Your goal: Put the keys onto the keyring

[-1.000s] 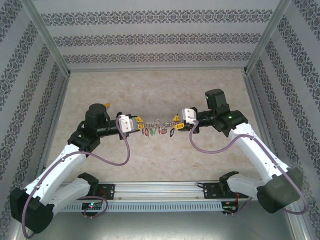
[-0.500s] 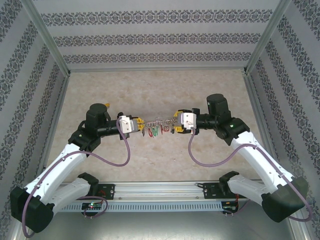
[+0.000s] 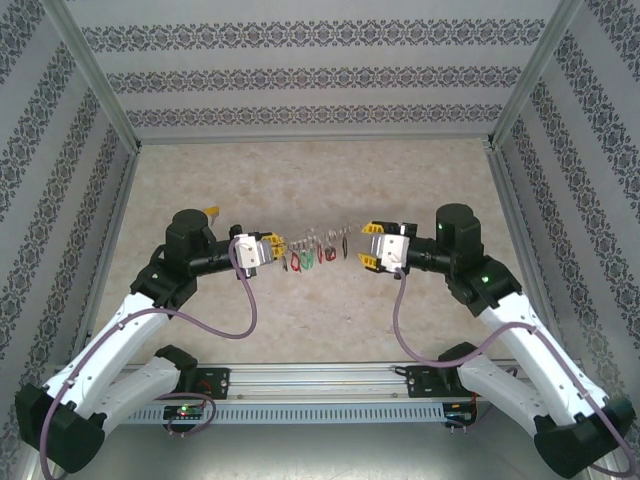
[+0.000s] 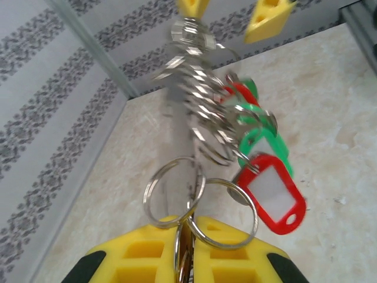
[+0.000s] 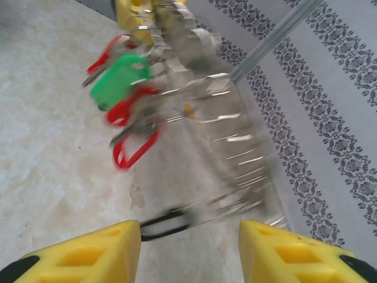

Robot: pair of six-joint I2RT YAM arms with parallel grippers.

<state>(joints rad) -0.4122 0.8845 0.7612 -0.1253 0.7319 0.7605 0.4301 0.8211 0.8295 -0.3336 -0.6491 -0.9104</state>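
My left gripper [image 3: 276, 249] is shut on the near end of the keyring [image 4: 197, 112], a strand of silver wire and rings; in the left wrist view its yellow fingers [image 4: 235, 247] pinch the metal. The keys hang off the strand by their tags: red [image 4: 272, 199] and green [image 4: 263, 143], seen from above spread out between the two grippers. My right gripper [image 3: 366, 246] is open, a short gap right of the strand's free end. In the right wrist view its gripper [image 5: 188, 236] holds nothing; blurred rings [image 5: 235, 147], a green tag [image 5: 121, 79] and a black tag [image 5: 168, 224] lie ahead.
The beige tabletop [image 3: 320, 180] is bounded by patterned walls [image 3: 310, 75] at the back and sides, with metal posts at the corners. An aluminium rail [image 3: 320, 385] carrying both arm bases runs along the near edge.
My right gripper has opened, let go of the strand's right end and drawn back to the right. The strand still stretches out from the left gripper, which stays shut.
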